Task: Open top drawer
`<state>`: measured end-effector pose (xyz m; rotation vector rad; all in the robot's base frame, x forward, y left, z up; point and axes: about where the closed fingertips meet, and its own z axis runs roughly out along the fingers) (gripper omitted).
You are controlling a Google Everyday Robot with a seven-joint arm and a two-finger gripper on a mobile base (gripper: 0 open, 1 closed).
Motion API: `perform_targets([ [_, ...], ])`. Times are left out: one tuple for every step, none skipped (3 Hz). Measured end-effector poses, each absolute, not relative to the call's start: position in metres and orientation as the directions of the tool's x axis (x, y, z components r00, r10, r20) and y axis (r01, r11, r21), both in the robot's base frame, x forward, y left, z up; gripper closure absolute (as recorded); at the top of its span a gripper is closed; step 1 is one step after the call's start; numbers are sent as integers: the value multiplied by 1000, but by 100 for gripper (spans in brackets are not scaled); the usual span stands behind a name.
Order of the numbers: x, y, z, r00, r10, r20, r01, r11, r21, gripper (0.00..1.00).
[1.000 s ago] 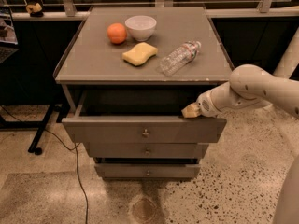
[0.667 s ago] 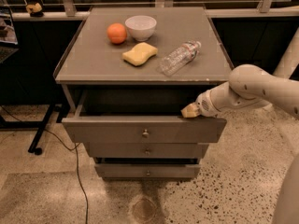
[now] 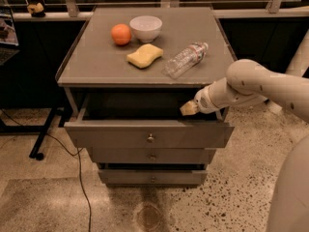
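Note:
The top drawer (image 3: 116, 135) of the grey cabinet is pulled out, showing a dark grey interior. It has a small round metal knob (image 3: 150, 138) at the centre of its front. My gripper (image 3: 188, 110) comes in from the right on a white arm and sits at the right side of the drawer opening, just above the upper edge of the drawer front.
On the cabinet top (image 3: 96, 62) lie an orange (image 3: 120, 34), a white bowl (image 3: 146, 28), a yellow sponge (image 3: 144, 55) and a plastic bottle (image 3: 186, 59) on its side. Two narrower drawers (image 3: 125, 154) sit below. A black cable (image 3: 79, 178) runs over the floor at left.

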<state>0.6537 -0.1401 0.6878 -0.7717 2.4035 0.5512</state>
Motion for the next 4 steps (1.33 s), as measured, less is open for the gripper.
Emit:
perform_targets([
  [648, -136, 662, -711, -432, -554, -629, 744, 226, 100],
  [644, -138, 648, -738, -421, -527, -608, 754, 250, 100],
  [626, -144, 633, -778, -386, -496, -569, 767, 295, 100],
  [626, -144, 638, -778, -386, -496, -569, 767, 295, 100],
])
